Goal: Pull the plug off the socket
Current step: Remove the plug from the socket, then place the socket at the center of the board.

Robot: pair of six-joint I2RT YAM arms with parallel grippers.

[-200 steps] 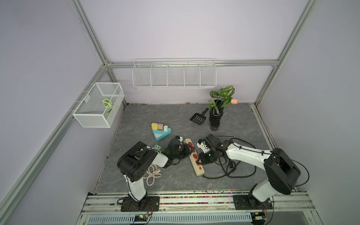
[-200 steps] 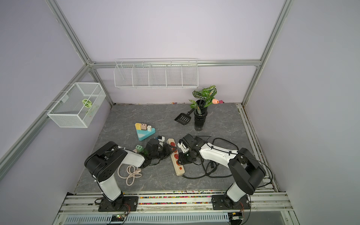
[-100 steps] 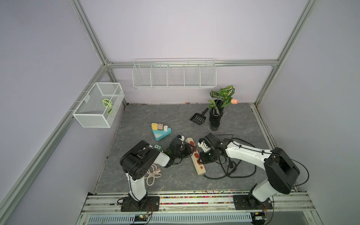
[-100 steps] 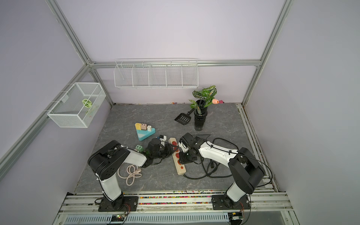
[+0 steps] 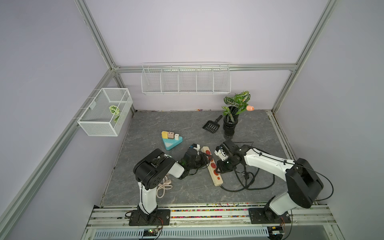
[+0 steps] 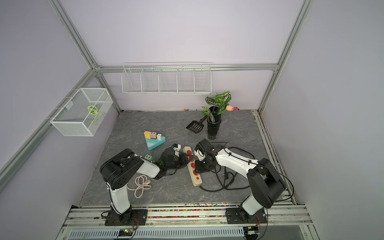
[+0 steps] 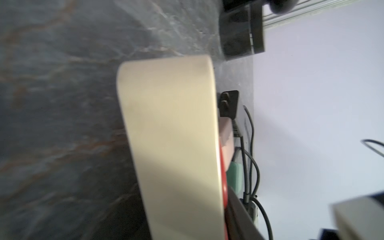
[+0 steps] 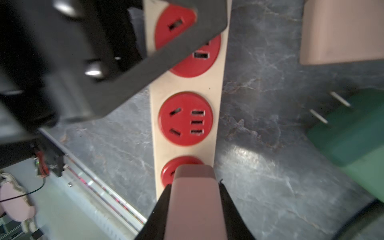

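We are gripping the pink plug [image 8: 194, 207] in our right gripper's [image 8: 194, 185] closed jaws, lower centre of the wrist view. Its long axis is pointing up-frame into the power strip's [image 8: 187, 87] red socket [image 8: 168, 172]. We cannot tell how the left gripper's [image 5: 203, 159] jaws stand.

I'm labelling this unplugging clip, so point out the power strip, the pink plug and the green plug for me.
power strip [image 8: 187, 85], right wrist view, bare beige stretch of its face.
pink plug [image 8: 195, 199], right wrist view, top of its body.
green plug [image 8: 353, 135], right wrist view, its body behind the prongs.
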